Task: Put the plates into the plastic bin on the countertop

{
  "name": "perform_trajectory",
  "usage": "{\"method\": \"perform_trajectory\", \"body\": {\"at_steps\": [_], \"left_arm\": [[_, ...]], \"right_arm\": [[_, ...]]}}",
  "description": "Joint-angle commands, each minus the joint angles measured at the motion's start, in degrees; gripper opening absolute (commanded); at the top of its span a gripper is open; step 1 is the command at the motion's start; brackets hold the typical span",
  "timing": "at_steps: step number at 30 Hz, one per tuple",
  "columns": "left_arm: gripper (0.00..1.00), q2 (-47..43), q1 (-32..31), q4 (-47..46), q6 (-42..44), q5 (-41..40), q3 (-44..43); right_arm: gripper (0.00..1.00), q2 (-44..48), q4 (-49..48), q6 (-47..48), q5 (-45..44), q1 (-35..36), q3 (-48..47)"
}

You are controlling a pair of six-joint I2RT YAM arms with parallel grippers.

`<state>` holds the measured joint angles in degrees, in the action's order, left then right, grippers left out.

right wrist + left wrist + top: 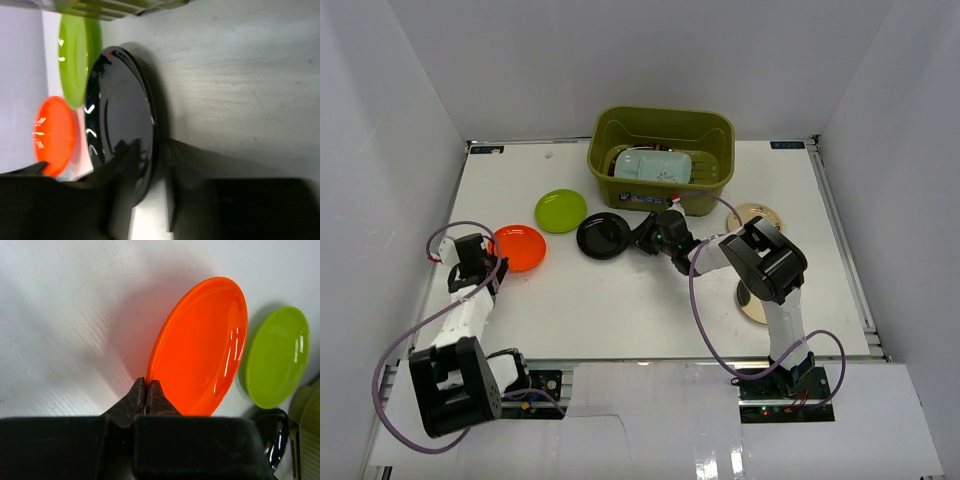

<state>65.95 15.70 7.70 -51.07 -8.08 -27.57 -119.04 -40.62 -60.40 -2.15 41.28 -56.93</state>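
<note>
The orange plate [519, 247] lies at the left of the countertop [620, 310]. My left gripper [493, 260] is shut on its near rim, seen close in the left wrist view [146, 384] with the orange plate [200, 345] tilted up. The black plate [601, 237] sits mid-table. My right gripper [642, 238] is closing on its right rim [150, 145], one finger on the black plate's [117, 105] top and one beneath. The lime green plate [561, 210] lies beside the olive bin [710, 135], which holds a pale plate [653, 165]. Two beige-gold plates [756, 213] [753, 303] lie at the right.
White walls edge the table on three sides. The lime plate [277, 357] and bin corner [307, 425] lie beyond the orange plate. In the right wrist view the lime plate [75, 55], orange plate [52, 135] and bin wall [115, 7] show past the black plate.
</note>
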Motion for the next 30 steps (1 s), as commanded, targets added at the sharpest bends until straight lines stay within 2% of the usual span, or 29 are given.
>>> {"method": "perform_trajectory", "body": {"at_steps": [1,5,7,11,14,16,17,18,20,21,23,30], "left_arm": [[0.00,-8.5,0.2,6.1,5.5,1.7,-3.1],[0.00,-11.7,0.1,10.6,6.5,6.3,-6.3],[0.00,-12.9,-1.1,11.3,6.8,8.0,-8.5],[0.00,-12.3,-4.2,9.4,4.5,18.9,-15.4],[0.00,-7.8,-10.2,6.4,3.1,21.7,-23.8],[0.00,-3.3,-20.1,6.4,4.9,20.1,-33.0],[0.00,1.9,-25.8,6.5,5.9,18.4,-36.3],[0.00,4.7,-28.0,6.5,7.6,17.4,-42.3],[0.00,13.2,-31.6,6.7,8.9,16.3,-47.8],[0.00,16.0,-32.2,6.8,9.3,16.7,-52.8],[0.00,21.5,-33.5,7.0,9.7,17.0,-57.5],[0.00,47.1,-37.1,14.9,14.0,16.7,-80.8]], "right_arm": [[0.23,-0.9,3.8,1.3,-1.2,0.4,-0.2],[0.10,-0.1,2.1,1.2,1.4,0.4,1.7],[0.08,3.0,-0.8,1.2,1.6,0.3,4.4],[0.08,11.4,-6.3,2.5,5.1,0.4,14.0],[0.08,20.0,-12.1,1.5,11.2,0.2,22.3],[0.08,23.7,-13.1,1.7,13.1,0.4,27.6],[0.08,27.4,-12.9,2.0,14.1,0.4,29.1],[0.08,29.6,-12.6,2.7,14.2,0.4,32.4],[0.08,36.1,-10.1,5.5,13.6,0.4,34.9],[0.08,38.7,-6.6,6.8,13.3,0.4,36.0],[0.08,45.9,-2.1,11.2,12.5,0.3,37.9],[0.08,67.6,23.9,22.7,7.1,-0.8,35.7]]}}
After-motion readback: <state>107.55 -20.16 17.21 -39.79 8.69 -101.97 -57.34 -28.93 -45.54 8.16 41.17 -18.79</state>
